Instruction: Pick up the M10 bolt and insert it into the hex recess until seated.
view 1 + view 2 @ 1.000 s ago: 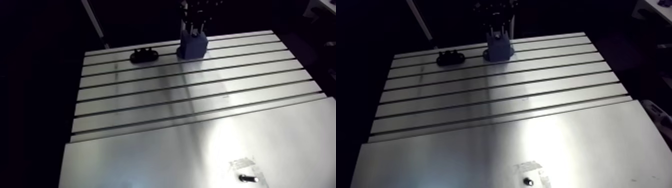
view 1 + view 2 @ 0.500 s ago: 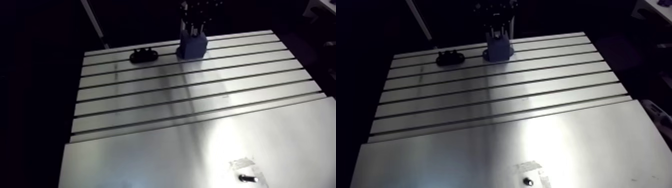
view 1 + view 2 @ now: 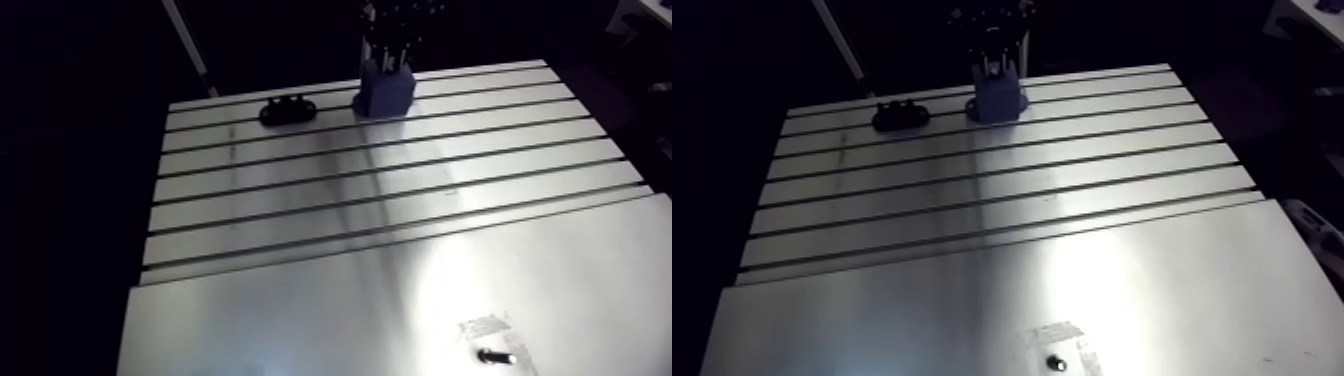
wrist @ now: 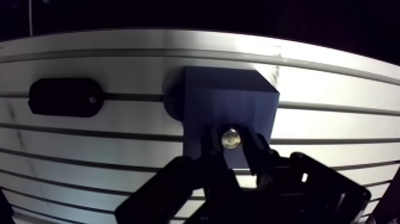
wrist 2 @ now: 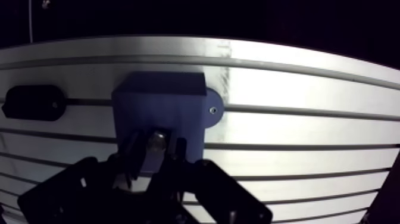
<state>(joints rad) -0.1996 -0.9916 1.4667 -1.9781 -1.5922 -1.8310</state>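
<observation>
The M10 bolt (image 4: 231, 138) stands between my two open fingers (image 4: 209, 146), which do not yet press on it from either side. In the wrist view I see only its bright round end face, so I judge that its long axis runs straight down along my line of approach, into the blue block (image 4: 229, 95) directly under it. That alignment is what the coming move turns on: bolt axis upright, block beneath. I cannot see the hex recess itself, since the bolt and my gripper (image 4: 231, 146) cover the spot where it should be. In the arm view my wrist comes down over the far side of the table (image 3: 400, 200), pointing straight down onto the block. A black oval fixture (image 4: 64, 97) sits beside the block, apart from it. A second small bolt (image 3: 492, 356) lies well apart at the table's near edge.
</observation>
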